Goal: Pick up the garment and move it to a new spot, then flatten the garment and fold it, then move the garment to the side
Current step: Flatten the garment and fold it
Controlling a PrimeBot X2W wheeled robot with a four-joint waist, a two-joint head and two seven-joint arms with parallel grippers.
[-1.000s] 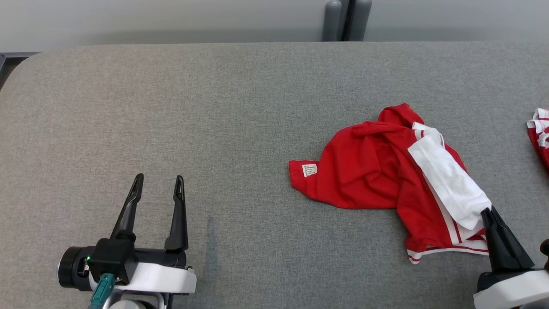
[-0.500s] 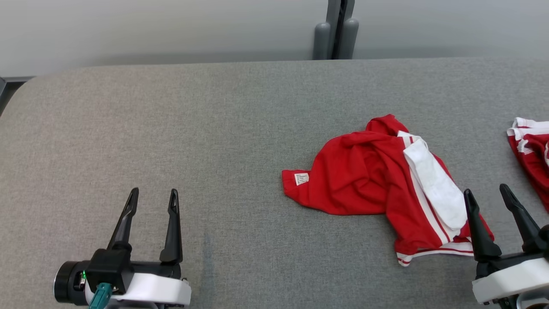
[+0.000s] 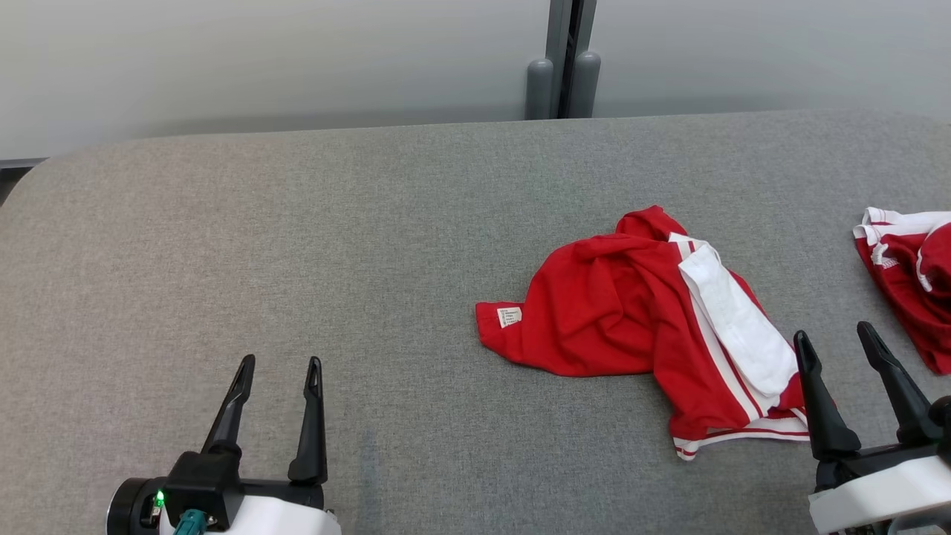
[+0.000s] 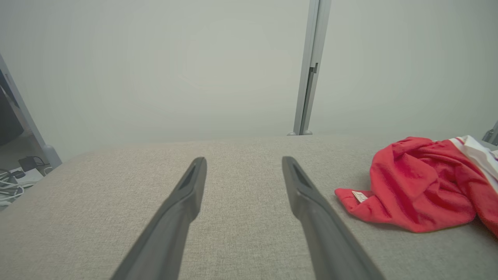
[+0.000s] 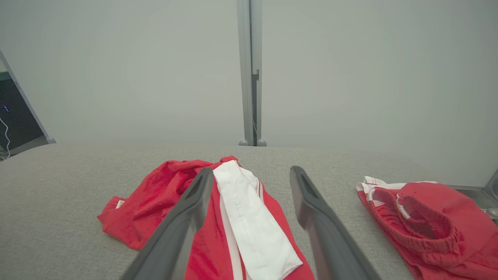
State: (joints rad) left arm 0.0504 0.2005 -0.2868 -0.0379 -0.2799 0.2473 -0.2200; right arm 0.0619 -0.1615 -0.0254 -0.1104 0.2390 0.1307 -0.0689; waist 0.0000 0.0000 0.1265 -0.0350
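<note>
Crumpled on the grey padded table, right of centre: a red garment with white trim, long axis running from the tagged corner at the left to the striped hem at the near right. Just beside that hem, the right gripper, fingers spread wide, gripping nothing, the garment ahead and to its left. Well apart at the far left, the left gripper, likewise spread and empty. Nearer by far: the right arm. Further right, apart, a second red-and-white garment.
</note>
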